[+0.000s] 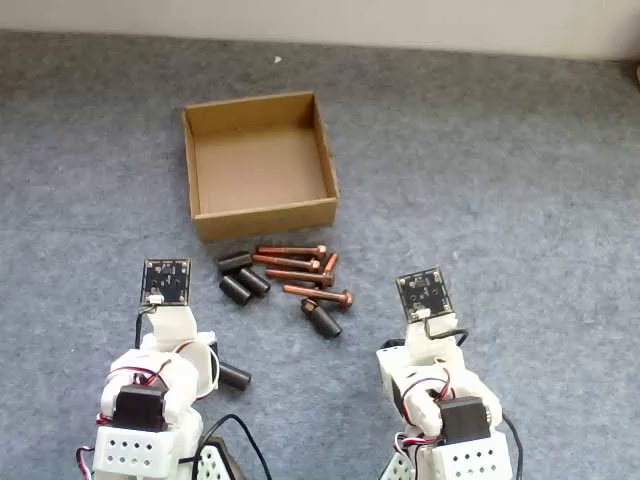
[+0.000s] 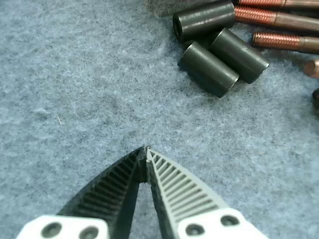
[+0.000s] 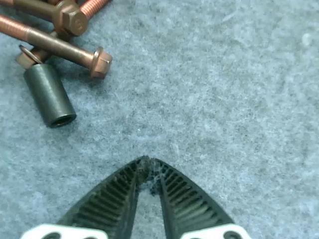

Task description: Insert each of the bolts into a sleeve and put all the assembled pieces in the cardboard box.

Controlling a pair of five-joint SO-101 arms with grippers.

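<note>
1. The table (image 1: 520,180) is a grey, napped surface that carries everything. Round parts should not roll far on it, but I judge that fingertips must come right down to the nap to get round a piece.
2. The cardboard box (image 1: 262,218) stands open and empty just beyond the heap. With nothing in it, the work looks to be at its first pick.
3. The left gripper (image 2: 146,149) is clenched on nothing over bare table, near three sleeves. It needs to spread its fingers before it descends.
4. The right gripper (image 3: 148,162) is likewise closed and empty, with a flanged bolt (image 3: 55,44) and one sleeve (image 3: 49,94) near it. It too should open first.
5. The bolts (image 1: 295,265) lie in a loose copper heap between the arms and the box, some of them crossing. The flanged bolt lies at the edge, so taking it spares the pile. A grip near the head would leave the threaded end free to enter a sleeve.
6. The sleeves (image 2: 219,55) lie touching one another beside the bolts, and a lone sleeve (image 1: 233,375) rests by the left arm's base. It is best to grip one across its barrel and keep the bore facing the other arm.
</note>
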